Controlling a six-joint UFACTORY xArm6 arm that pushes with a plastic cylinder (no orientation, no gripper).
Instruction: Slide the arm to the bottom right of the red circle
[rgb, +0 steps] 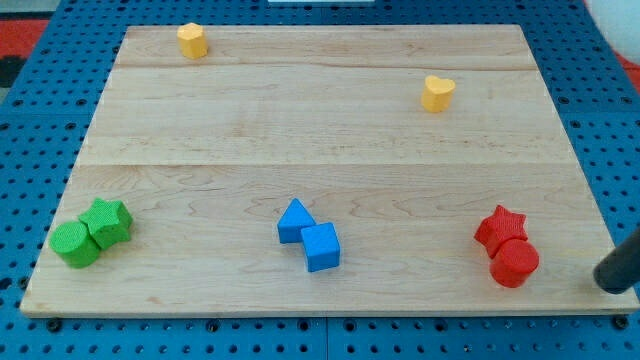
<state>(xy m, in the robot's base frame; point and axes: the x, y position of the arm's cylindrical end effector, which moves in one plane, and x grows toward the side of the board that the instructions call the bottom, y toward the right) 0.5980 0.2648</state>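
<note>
The red circle (514, 263) sits near the board's bottom right corner, touching a red star (500, 229) just above it. My rod comes in from the view's right edge, and my tip (607, 285) is at the view's lower right, just inside the wooden board's edge. It lies to the right of and slightly below the red circle, well apart from it.
A blue triangle (295, 220) and a blue cube (321, 247) touch at bottom centre. A green circle (75, 244) and a green star (107, 222) touch at bottom left. A yellow hexagon (192, 41) sits top left, a yellow heart (437, 93) upper right. The wooden board (320, 150) lies on blue pegboard.
</note>
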